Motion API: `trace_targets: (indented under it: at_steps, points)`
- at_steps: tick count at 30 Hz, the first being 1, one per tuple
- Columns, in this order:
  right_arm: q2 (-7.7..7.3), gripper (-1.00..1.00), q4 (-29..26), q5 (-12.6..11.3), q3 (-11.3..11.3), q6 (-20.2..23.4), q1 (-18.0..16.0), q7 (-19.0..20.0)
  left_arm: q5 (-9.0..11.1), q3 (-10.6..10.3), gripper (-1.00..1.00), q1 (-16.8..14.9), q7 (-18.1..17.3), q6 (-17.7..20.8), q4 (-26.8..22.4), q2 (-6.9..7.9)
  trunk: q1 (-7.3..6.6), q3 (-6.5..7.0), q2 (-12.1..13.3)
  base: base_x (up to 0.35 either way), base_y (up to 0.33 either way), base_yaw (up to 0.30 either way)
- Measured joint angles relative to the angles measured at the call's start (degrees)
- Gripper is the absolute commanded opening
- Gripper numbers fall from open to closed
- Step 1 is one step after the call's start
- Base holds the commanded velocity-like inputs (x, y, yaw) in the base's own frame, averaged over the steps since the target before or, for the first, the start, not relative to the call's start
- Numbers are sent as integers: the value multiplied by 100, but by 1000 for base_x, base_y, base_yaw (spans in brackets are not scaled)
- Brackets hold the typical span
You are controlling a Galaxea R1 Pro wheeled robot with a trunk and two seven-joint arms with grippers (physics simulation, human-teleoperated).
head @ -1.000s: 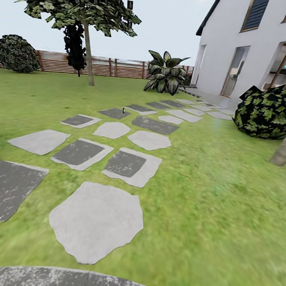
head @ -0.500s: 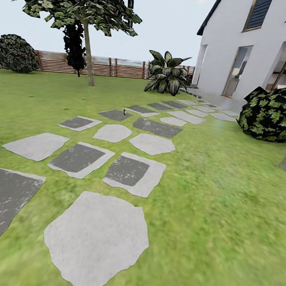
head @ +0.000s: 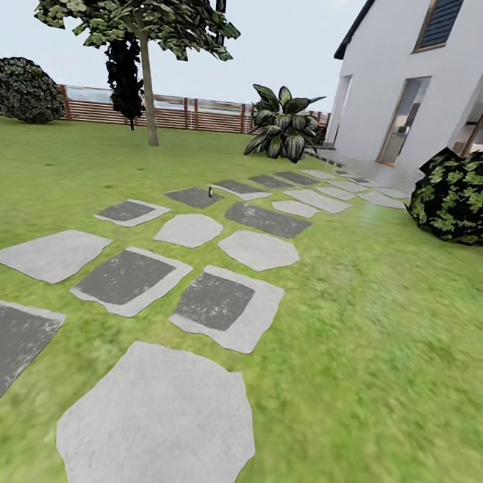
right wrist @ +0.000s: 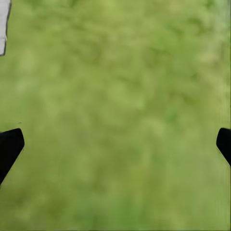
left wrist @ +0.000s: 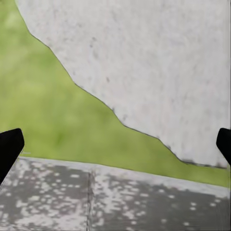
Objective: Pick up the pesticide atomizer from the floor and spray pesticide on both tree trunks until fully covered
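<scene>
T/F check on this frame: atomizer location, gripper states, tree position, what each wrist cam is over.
1. The pesticide atomizer stands on the stepping stones far ahead. True.
2. The left gripper holds the atomizer. False: its jaws are wide apart, empty, above a pale stone and grass.
3. The right gripper is open over grass. True.
4. The tree trunk stands against the house wall. False: it rises from the lawn near the fence.

No readable text or signs.
</scene>
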Motion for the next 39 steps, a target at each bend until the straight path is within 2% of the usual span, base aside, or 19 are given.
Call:
trace_targets:
  at_steps: [13, 39]
  points:
    - [0, 100, 3, 5, -18, 1, 2, 0, 8, 0, 100, -3, 0, -6, 0, -6, 0, 0, 0, 337, 38, 0]
    - [0, 100, -4, 1, -18, -2, -1, 0, 6, -2, 100, -3, 0, -7, 0, -4, 0, 0, 0, 318, 185, 0]
